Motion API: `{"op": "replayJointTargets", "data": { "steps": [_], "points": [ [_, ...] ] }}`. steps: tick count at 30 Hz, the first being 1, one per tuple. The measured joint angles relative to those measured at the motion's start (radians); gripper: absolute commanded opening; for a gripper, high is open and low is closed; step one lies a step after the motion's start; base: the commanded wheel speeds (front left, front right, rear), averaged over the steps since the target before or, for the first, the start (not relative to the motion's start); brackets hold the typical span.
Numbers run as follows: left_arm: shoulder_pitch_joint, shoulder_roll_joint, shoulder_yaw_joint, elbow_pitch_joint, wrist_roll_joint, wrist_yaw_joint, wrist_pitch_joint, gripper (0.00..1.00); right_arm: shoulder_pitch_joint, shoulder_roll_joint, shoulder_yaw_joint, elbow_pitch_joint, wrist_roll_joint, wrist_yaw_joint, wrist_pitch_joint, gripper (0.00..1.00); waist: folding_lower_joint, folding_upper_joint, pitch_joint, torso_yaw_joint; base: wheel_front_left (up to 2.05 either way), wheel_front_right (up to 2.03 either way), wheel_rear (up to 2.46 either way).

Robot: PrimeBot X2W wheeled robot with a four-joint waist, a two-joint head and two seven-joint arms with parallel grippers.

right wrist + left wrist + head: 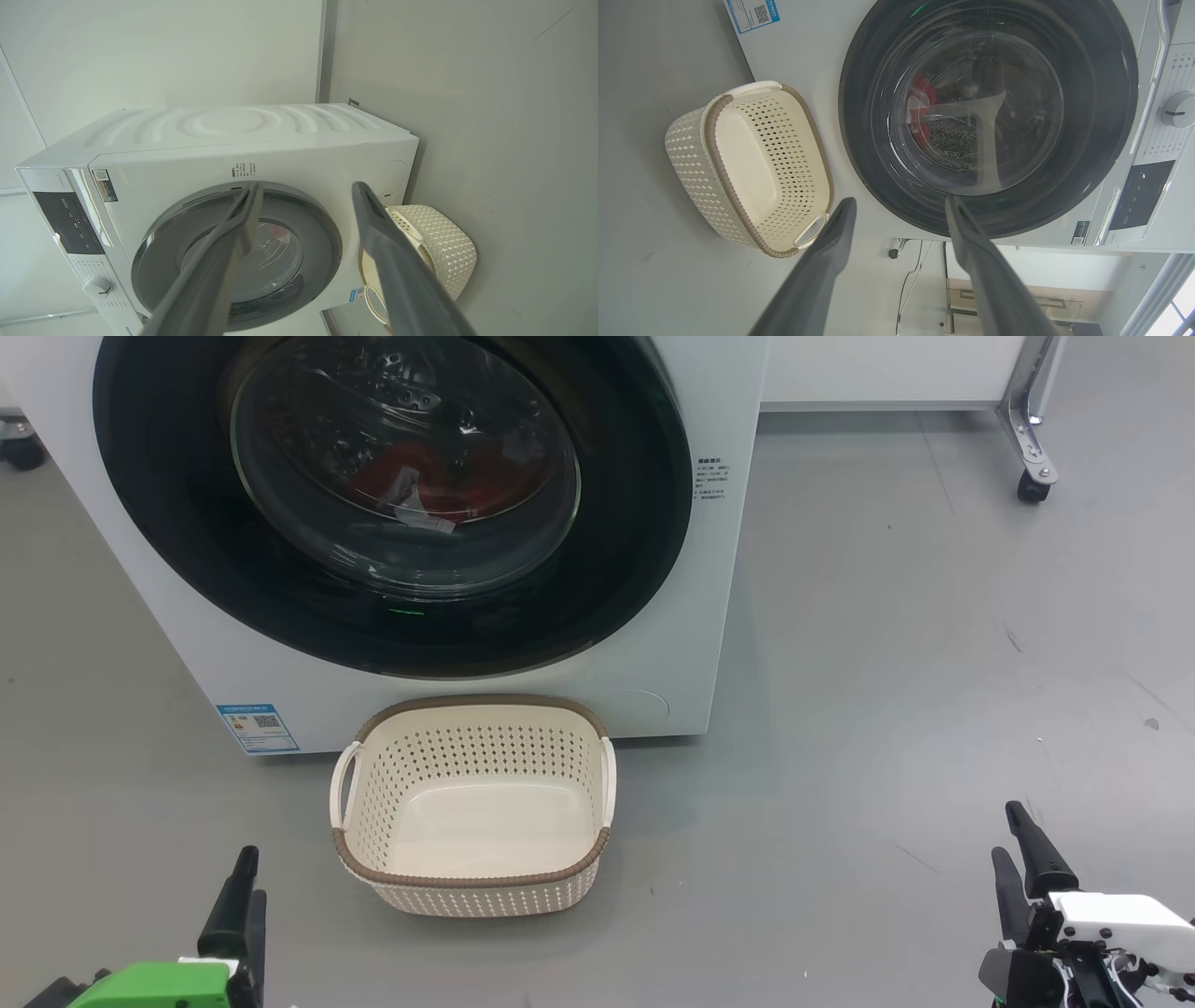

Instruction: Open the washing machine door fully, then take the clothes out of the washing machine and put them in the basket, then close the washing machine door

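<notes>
Grey floor (887, 663), smooth, lightly scuffed. Wheeled metal frame (1032, 467) far ahead of the right gripper (1005, 829).

Left gripper (254, 873): released, both dark fingers spread, nothing between them. Right gripper: likewise released, fingers apart, nothing grasped.

Ahead of both grippers and well apart from either: washing machine (672, 644), white, front-loading. Blue label sticker (259, 727) at the lower front corner, directly ahead of the left gripper. Control knob (1175, 109) and dark panel along the upper front, seen from the left wrist.

Washing machine door (187, 541): shut against the cabinet. Glossy black rim, bulging clear glass at the centre. Untouched by either gripper.

Clothes (392, 476): inside the drum, behind the glass. Red, possibly with a white strip. Detail blurred by reflections, so garment count not determinable.

Basket (467, 896): upright on the floor, just in front of the machine and below the door. Ahead of and to the right of the left gripper, well to the left of the right gripper, nearer the left one. Cream perforated walls, brown rim, one handle on each side, bare bottom visible
</notes>
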State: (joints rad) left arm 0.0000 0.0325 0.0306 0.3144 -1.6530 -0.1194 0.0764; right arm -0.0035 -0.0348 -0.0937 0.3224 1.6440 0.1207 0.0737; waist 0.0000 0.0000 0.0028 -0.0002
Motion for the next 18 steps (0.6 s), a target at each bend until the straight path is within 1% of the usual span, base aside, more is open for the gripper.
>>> {"op": "replayJointTargets", "data": {
  "steps": [9, 18],
  "points": [
    [-0.001, 0.0, 0.0, -0.013, 0.008, 0.0, -0.018, 1.0, -0.001, 0.0, 0.004, -0.013, -0.011, 0.0, -0.011, 1.0, 0.0, 0.0, 0.0, 0.0, 0.0, 0.0, 0.0],
    [-0.003, 0.001, -0.01, -0.033, 0.023, 0.0, -0.04, 1.0, -0.003, -0.003, 0.017, -0.023, -0.055, 0.0, -0.037, 1.0, 0.0, 0.0, 0.0, 0.0, 0.0, 0.0, 0.0]
  ]
}}
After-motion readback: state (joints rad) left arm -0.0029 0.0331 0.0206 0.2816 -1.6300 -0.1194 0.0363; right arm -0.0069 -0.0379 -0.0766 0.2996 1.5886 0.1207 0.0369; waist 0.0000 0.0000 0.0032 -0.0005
